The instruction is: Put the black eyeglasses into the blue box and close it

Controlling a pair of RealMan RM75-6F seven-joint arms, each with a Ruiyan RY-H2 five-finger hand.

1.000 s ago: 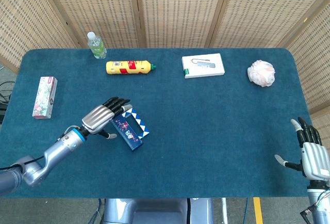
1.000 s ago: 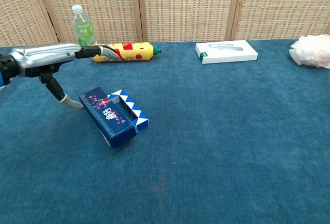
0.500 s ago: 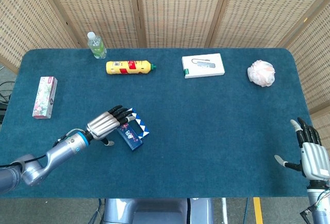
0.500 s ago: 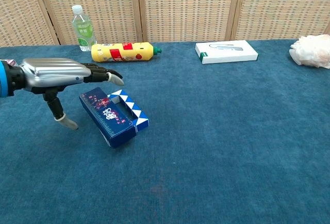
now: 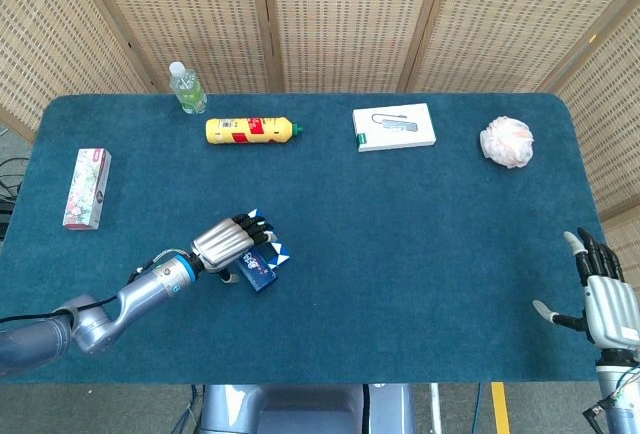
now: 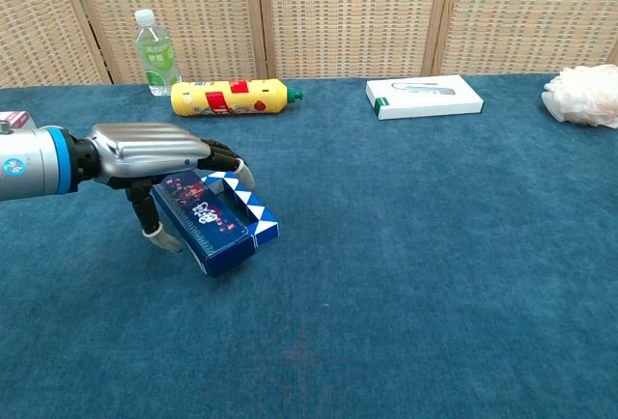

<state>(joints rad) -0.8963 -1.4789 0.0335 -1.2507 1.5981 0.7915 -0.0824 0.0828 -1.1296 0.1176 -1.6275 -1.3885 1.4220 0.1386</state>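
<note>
The blue box (image 6: 220, 227) lies on the table left of centre, its patterned lid (image 6: 198, 212) tilted up beside a tray with a white zigzag rim. In the head view the blue box (image 5: 264, 264) is half covered by my left hand (image 5: 229, 242). In the chest view my left hand (image 6: 154, 149) lies flat over the lid's upper edge, fingers (image 6: 230, 160) bent down over it and thumb low at the lid's left side. No black eyeglasses show in either view. My right hand (image 5: 603, 300) stays open at the table's right front edge, holding nothing.
Along the back stand a water bottle (image 5: 186, 87), a lying yellow bottle (image 5: 252, 130), a white flat box (image 5: 393, 126) and a white crumpled wad (image 5: 506, 141). A pink carton (image 5: 87, 187) lies at the far left. The blue cloth (image 5: 420, 244) covers the table.
My left hand has come down and to the right, from beside the box to over its lid. The box stays where it was. The right hand has not moved.
</note>
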